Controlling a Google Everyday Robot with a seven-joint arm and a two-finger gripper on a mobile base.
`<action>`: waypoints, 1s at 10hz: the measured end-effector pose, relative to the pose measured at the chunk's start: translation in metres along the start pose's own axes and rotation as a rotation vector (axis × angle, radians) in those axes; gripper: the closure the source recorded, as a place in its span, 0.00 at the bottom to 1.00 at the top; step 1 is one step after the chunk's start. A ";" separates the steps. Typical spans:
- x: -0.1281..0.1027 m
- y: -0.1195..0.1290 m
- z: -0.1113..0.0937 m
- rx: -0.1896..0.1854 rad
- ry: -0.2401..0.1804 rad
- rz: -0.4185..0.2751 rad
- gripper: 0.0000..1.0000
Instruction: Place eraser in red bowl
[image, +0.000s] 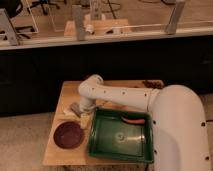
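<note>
The eraser (74, 108) is a small grey block lying on the left part of the wooden table (57, 156), just left of the green tray. My white arm bends over the back of the table and points down, so the gripper (82, 114) hangs right beside the eraser, at its right edge. The gripper stands open and holds nothing that I can see. The red bowl is hidden, with the arm's bend covering the back-left of the table.
A green tray (98, 151) with an orange-red sausage-shaped item (133, 120) fills the table's middle and front. A flat dark maroon dish (68, 135) sits at the front left. The gripper's fingers are pale yellow. Dark items (152, 84) sit at the back right.
</note>
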 end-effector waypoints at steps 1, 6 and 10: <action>-0.002 -0.002 0.004 0.000 0.001 -0.004 0.20; 0.006 -0.014 0.008 0.011 0.004 0.017 0.20; 0.009 -0.019 -0.007 0.026 0.019 0.046 0.20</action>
